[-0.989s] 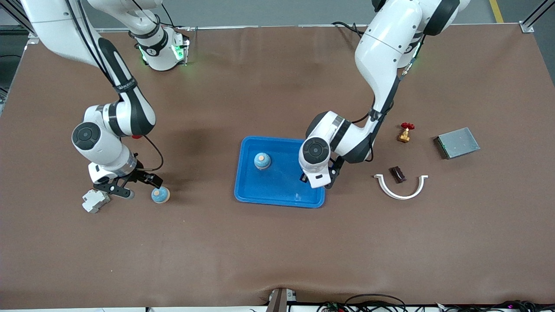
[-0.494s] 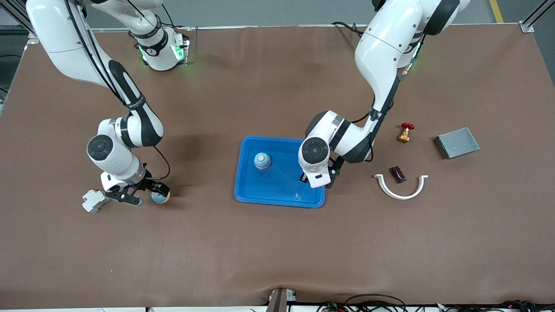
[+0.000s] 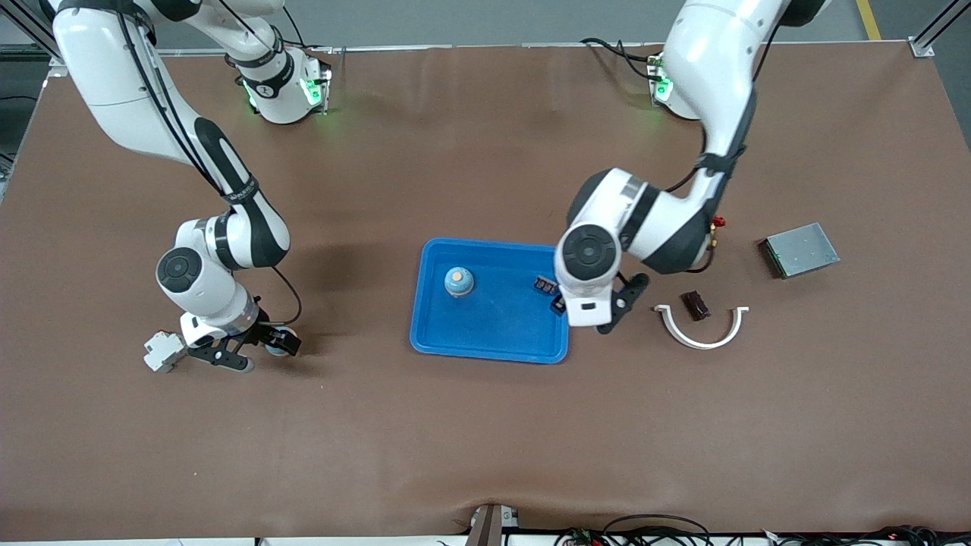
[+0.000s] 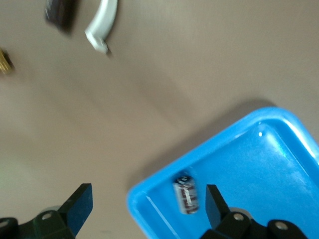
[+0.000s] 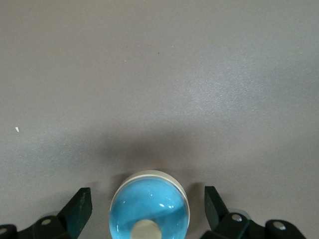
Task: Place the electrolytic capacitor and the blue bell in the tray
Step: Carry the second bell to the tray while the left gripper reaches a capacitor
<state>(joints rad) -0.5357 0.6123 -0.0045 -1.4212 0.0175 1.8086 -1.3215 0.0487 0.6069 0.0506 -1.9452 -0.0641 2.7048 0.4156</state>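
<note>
The blue tray [image 3: 485, 334] lies mid-table. In it stand a blue bell [image 3: 459, 281] and a small dark electrolytic capacitor [image 3: 545, 284], which lies near the tray's corner in the left wrist view [image 4: 186, 193]. My left gripper [image 3: 595, 317] is open and empty over the tray's edge at the left arm's end [image 4: 147, 204]. A second blue bell [image 5: 149, 211] stands on the table toward the right arm's end, mostly hidden in the front view [image 3: 276, 349]. My right gripper [image 3: 262, 353] is open, with a finger on each side of this bell, apart from it.
A white block [image 3: 163, 350] lies beside the right gripper. Toward the left arm's end lie a white curved piece [image 3: 670, 324], a small dark block [image 3: 696, 305], a grey metal box [image 3: 800, 249] and a red-handled valve [image 3: 717, 222], partly hidden by the left arm.
The left gripper has let go of the capacitor, which now lies in the tray, and has drawn off toward the left arm's end. The right gripper has moved over the second bell.
</note>
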